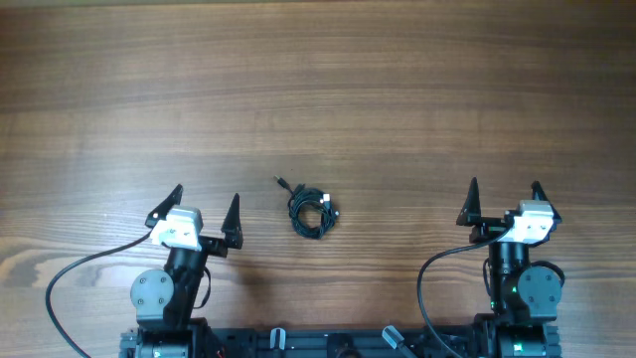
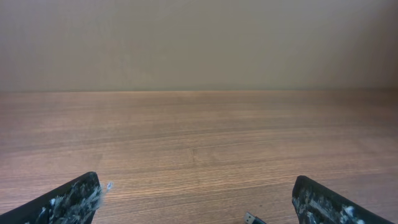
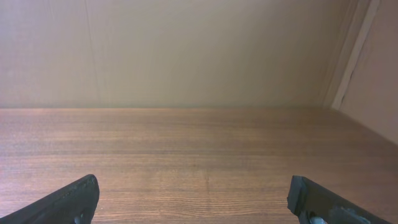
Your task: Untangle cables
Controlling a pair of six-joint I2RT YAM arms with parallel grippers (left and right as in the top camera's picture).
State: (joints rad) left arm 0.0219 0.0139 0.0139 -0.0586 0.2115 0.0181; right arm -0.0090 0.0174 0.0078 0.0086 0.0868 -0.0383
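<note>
- While neither arm holds anything, the left gripper (image 1: pixel 206 194) stands with its jaws spread wide, tips clear of the wood and pointing away from the robot's base.
- Right gripper (image 1: pixel 505 185): jaws likewise spread wide, nothing between them; its wrist view shows only bare table (image 1: pixel 318 80) and wall ahead.
- Cables (image 1: pixel 313 212): thin black cords gathered in one small, roughly round tangle, lying flat on the table between the two arms and touching neither.
- Loose tail: one plug end (image 1: pixel 281 182) runs out of the tangle on a diagonal, away from the base and toward the left arm's side. A plug (image 2: pixel 250 218) shows at the bottom edge of the left wrist view, just inside the right-hand finger.
- Bearing: from the left gripper the tangle lies to its right, about level with the fingertips or slightly back toward the base. From the right gripper it lies well off to the left.
- Nearer arm: the left, judged from the overhead view.
- Judgement: no untangling shows yet, and the protruding tail looks the easiest first pinch.
</note>
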